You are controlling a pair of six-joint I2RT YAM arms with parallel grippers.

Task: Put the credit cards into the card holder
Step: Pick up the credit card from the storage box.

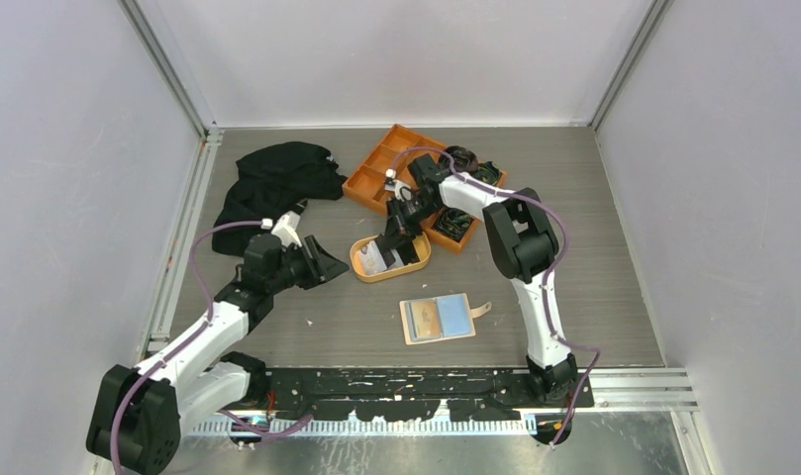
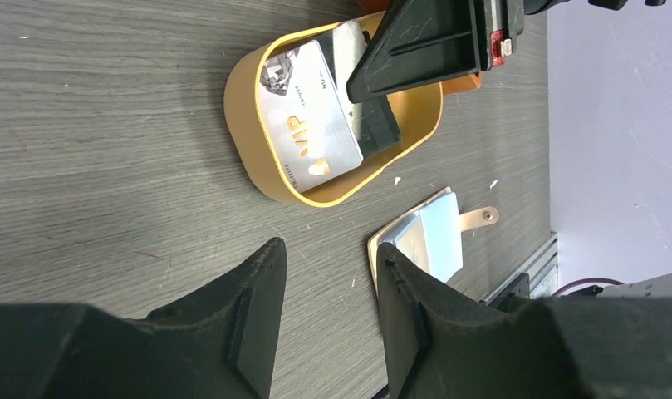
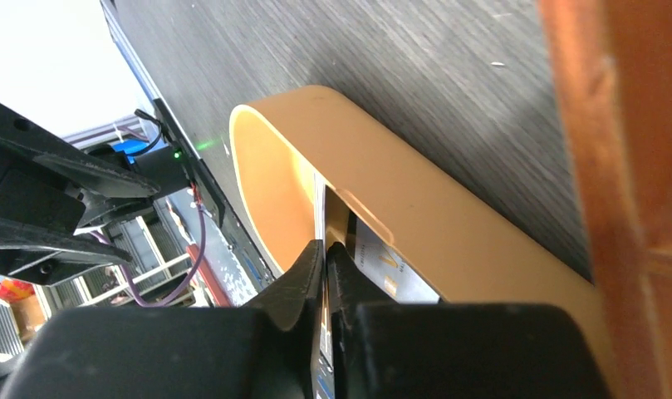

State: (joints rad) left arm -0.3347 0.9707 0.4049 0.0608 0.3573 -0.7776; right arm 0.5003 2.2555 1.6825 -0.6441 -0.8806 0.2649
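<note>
While your right pincer point(image 3: 325, 249) stands inside the oval orange plastic dish point(image 3: 415, 208), its fingers pressed together on the upright edge of a thin greyish plastic card point(image 3: 321, 204), a silver-white VIP-printed card point(image 2: 311, 116) lies flat beside it, reaching the dish wall. Your left pincer point(image 2: 328, 266) hangs with its fingers apart over bare grey worktop point(image 2: 108, 125) just left of the dish. You have the beige bifold leather card holder point(image 1: 438, 319) lying open nearer the bases with a gold-tan card point(image 1: 453, 315) in it, bare worktop on every side.
</note>
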